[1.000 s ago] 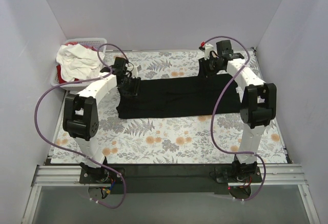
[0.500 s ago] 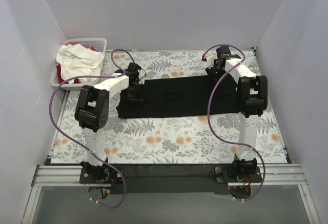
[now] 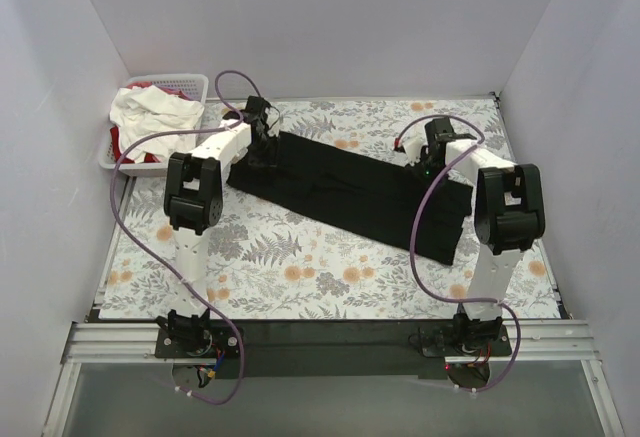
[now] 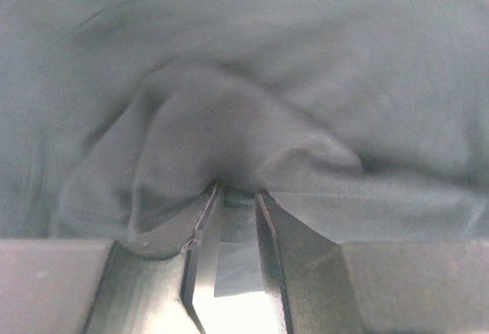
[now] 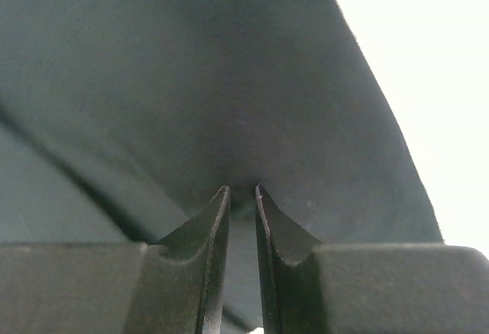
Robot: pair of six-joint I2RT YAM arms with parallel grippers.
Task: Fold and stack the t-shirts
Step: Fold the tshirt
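Note:
The black t-shirt [image 3: 345, 189] lies folded in a long band, slanting from the far left down to the near right of the table. My left gripper [image 3: 262, 147] is part open at its far left end; in the left wrist view the fabric [image 4: 252, 82] bunches up at my fingertips [image 4: 237, 190]. My right gripper [image 3: 432, 169] is shut on its right end; the right wrist view shows black cloth [image 5: 199, 82] pinched between the tips [image 5: 241, 190]. White [image 3: 150, 112] and red [image 3: 122, 147] t-shirts lie heaped in the basket.
The white slotted basket [image 3: 195, 84] stands at the far left corner of the floral table [image 3: 330, 277]. White walls close in the left, back and right sides. Purple cables loop from both arms.
Both grippers have swung the black shirt round: its left end moved farther away, its right end came nearer and right, so the band now lies slanted.

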